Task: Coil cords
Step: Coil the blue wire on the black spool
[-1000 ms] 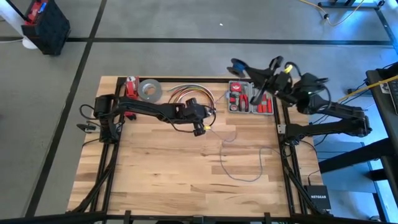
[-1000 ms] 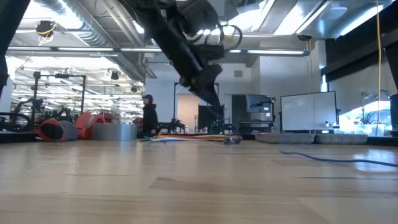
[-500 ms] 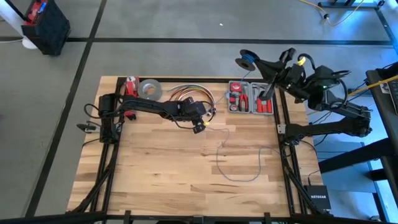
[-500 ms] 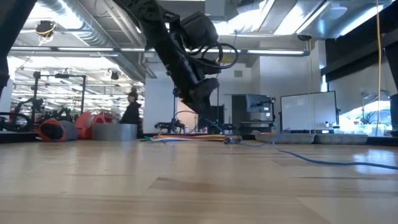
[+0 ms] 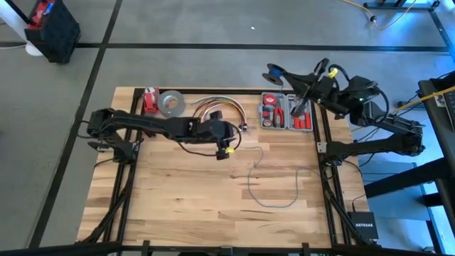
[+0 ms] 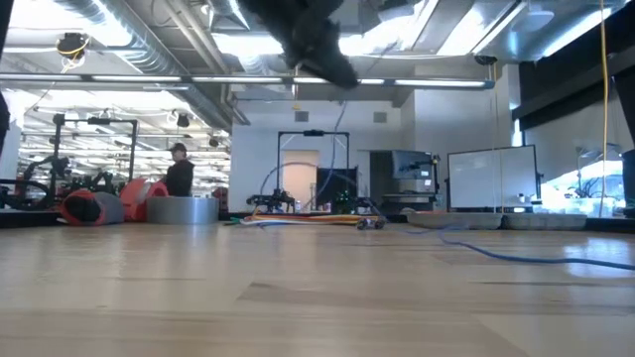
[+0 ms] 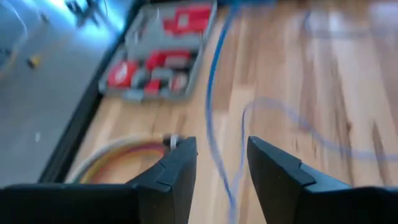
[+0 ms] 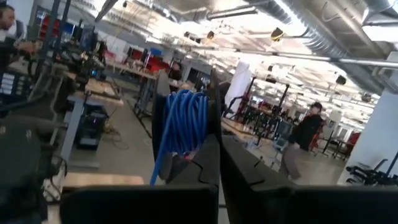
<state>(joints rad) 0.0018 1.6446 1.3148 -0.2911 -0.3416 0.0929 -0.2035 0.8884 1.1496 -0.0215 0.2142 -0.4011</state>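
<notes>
The loose cord (image 5: 274, 186) lay nearest of all, a thin bluish loop on the right half of the table (image 5: 170, 206), and from that loop it ran away toward the far edge. Its long line lay near-to-far, and in the left wrist view the cord (image 7: 214, 118) stretched straight ahead of the fingers and passed between them untouched.

The left gripper (image 5: 225, 149) hung above the table just left of the cord's far end, jaws parted and empty. It was plainly the nearer of the two to the slack, so any fresh hold probably fell to it: down and slightly right.

Farther off, beyond the far right corner past the tool case (image 5: 286, 112), the right gripper (image 5: 286, 72) was clamped on a spool (image 8: 183, 127) wound with blue cord.
</notes>
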